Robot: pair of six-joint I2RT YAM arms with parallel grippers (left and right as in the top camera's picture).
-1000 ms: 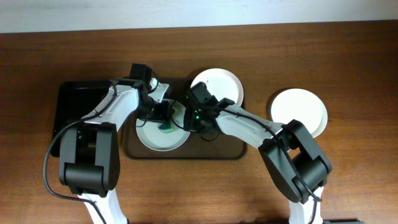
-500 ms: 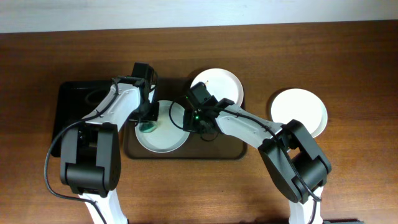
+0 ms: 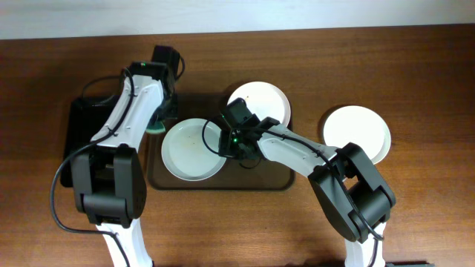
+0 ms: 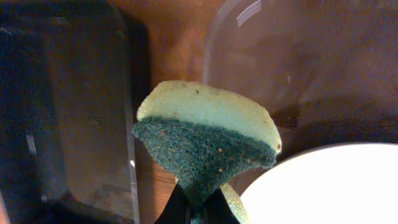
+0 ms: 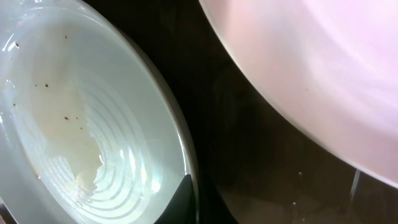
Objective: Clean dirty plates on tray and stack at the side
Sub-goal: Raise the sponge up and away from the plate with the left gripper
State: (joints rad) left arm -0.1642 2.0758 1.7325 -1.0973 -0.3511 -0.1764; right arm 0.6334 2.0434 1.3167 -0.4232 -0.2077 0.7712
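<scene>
The left gripper [image 4: 198, 208], nearly cut off, pinched a yellow-green sponge [image 4: 208, 134]. The right gripper [image 5: 188, 202], half hidden, clamped the round pale-mint plate [image 5: 93, 124] on the dark brown rectangular tray [image 3: 245, 179].

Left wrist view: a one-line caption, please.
Left gripper pinching a green-and-yellow sponge, white plate at lower right.

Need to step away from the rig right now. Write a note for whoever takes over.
Left gripper: shut on sponge, by the tray's left edge, clear of the front plate.
Right gripper: shut on the front plate's right rim.
Plates: front plate and back plate on tray; third plate on table, to its right.
Done: probably the third plate.
Left: front plate shows crumbs; finish it, wipe back plate, stack both.
</scene>
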